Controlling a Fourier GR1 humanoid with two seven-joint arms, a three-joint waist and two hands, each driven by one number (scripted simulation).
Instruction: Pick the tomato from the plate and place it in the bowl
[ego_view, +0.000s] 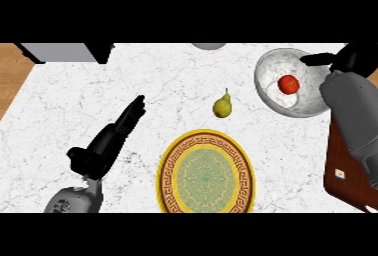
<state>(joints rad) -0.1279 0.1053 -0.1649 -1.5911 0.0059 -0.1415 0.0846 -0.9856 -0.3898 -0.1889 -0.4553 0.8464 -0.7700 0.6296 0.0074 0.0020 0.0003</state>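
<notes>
Gold-rimmed plate (207, 172) near; beyond it, tomato (289, 84) rests inside the marble bowl (269, 70).

1 yellow-green pear (223, 106) lies on the white marbled surface (74, 110); 1 brown board (345, 192) sits at its right edge.

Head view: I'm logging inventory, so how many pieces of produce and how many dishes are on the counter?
Produce: 2, the tomato and the pear
Dishes: 2, the plate and the bowl
Total: 4
</notes>
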